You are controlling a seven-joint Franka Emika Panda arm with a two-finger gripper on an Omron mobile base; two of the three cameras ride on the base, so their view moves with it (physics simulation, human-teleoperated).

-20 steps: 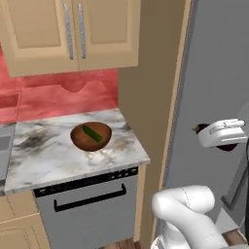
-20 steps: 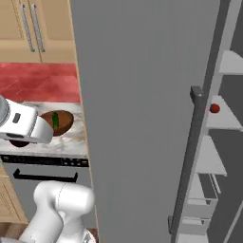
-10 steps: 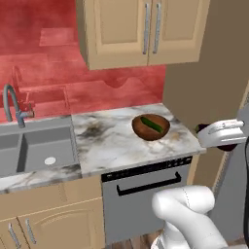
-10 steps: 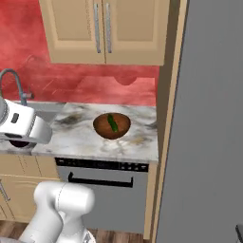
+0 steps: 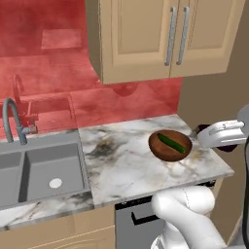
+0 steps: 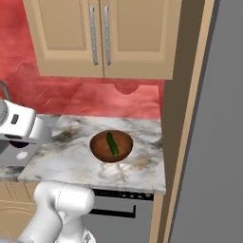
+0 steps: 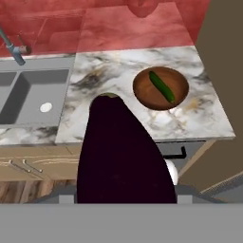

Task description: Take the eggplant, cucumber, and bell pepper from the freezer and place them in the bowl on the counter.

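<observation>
The dark purple eggplant (image 7: pixel 121 152) looms large and close in the hand view, with my gripper (image 5: pixel 206 133) shut on it. The hand hangs in the air just right of the counter's (image 5: pixel 121 160) right end. The brown bowl (image 5: pixel 169 146) stands on that counter near its right end, and the green cucumber (image 5: pixel 174 143) lies inside it. In the right base view the gripper (image 6: pixel 16 142) hangs at the far left, left of the bowl (image 6: pixel 111 146). The grey freezer door (image 6: pixel 213 152) fills the right side there. The bell pepper is out of view.
A steel sink (image 5: pixel 34 168) with a curved tap (image 5: pixel 12 121) sits left of the marble slab. Tan wall cabinets (image 5: pixel 160 39) hang above the counter, over a red backsplash. An oven front with a dark handle (image 6: pixel 116 209) lies below the counter.
The whole picture has shifted: the base has turned away from the freezer toward the counter and sink. The eggplant stays held in the gripper throughout.
</observation>
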